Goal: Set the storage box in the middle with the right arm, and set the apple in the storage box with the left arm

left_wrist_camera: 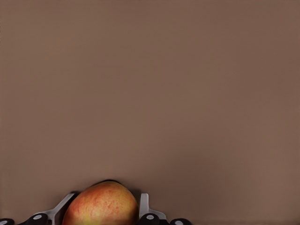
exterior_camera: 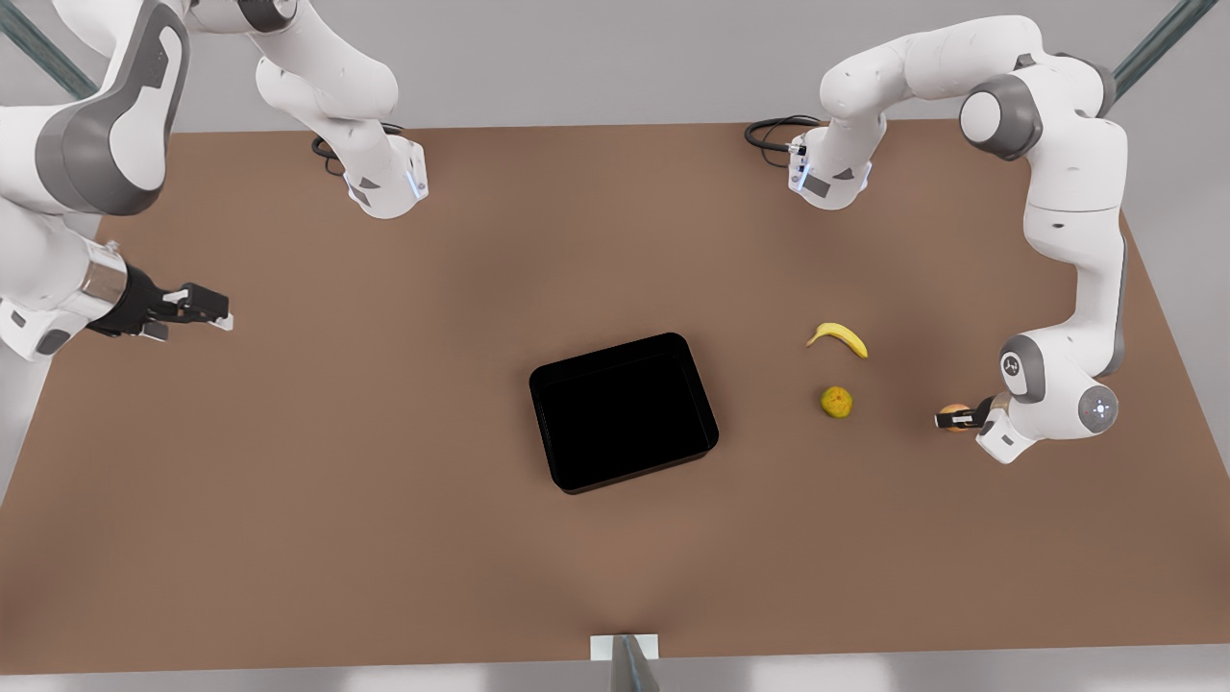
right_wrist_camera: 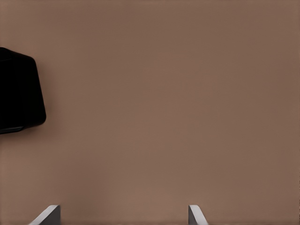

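On the front view's left, the right gripper (exterior_camera: 219, 314) waits over bare table (exterior_camera: 384, 538), its fingers (right_wrist_camera: 47, 215) spread apart and holding nothing. The storage box (exterior_camera: 623, 411) sits empty near the table's middle, so that part of the task is not finished yet. At about 3 o'clock from the box, the left gripper (exterior_camera: 947, 419) has its fingers (left_wrist_camera: 143, 206) closed around the apple (left_wrist_camera: 101, 205), low at the table surface.

The step in hand appears to be lifting and carrying the apple. It should rise clear of the table and above the box rim before travelling toward 9 o'clock, then open over the box's centre.

The lumpy greenish-yellow fruit (exterior_camera: 837, 402) lies between apple and box, almost on the direct line; the banana (exterior_camera: 839, 337) rests at its 12 o'clock. A high carry avoids both.
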Robot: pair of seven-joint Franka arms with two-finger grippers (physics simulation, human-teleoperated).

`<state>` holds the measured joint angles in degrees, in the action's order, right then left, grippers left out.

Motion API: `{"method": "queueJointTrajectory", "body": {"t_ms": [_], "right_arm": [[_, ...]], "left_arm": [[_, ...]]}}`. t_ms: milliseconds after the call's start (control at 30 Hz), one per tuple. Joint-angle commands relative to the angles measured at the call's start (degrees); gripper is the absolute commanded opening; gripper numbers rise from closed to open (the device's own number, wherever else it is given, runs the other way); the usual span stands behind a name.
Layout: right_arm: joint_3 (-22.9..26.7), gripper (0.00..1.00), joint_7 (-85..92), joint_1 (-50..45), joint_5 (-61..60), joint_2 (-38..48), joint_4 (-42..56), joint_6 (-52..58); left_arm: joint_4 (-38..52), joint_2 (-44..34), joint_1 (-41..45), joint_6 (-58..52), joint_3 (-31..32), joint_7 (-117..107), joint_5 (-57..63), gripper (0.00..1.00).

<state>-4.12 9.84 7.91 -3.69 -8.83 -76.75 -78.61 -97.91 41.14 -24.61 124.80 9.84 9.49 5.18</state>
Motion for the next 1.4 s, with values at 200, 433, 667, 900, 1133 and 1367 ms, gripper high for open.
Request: {"method": "queueJointTrajectory", "body": {"t_ms": [200, 433, 667, 900, 1133, 1367], "right_arm": [[-0.1, 1.00, 0.1, -0.4, 0.0, -0.4, 0.4, -0.4], [-0.6, 1.00, -1.8, -3.3, 4.5, -1.8, 0.5, -8.3], [-0.9, 1.00, -1.8, -3.4, 4.9, -2.9, 1.5, -11.3], [-2.6, 1.00, -0.1, -3.3, 4.7, -3.8, 1.5, -11.7], [-2.2, 1.00, 0.0, -2.0, 4.7, -5.4, 1.5, -13.1], [-2.2, 1.00, 0.0, -1.9, 4.6, -5.3, 1.5, -13.0]], "left_arm": [[0.0, 0.0, 0.1, 0.0, 0.0, 0.0, 0.0, 0.71], [0.0, 0.0, 0.3, -0.4, 0.0, -0.8, 0.0, 0.71], [0.0, -0.8, 0.8, -0.9, 0.1, -2.0, 0.0, 0.71], [4.4, -5.5, 10.2, -13.8, 0.5, -16.4, 0.0, 0.71], [12.5, -5.7, 27.9, -24.2, 1.6, -46.5, -0.7, 0.71], [22.1, -1.5, 44.6, -24.2, 2.5, -77.3, -7.1, 0.71]]}}
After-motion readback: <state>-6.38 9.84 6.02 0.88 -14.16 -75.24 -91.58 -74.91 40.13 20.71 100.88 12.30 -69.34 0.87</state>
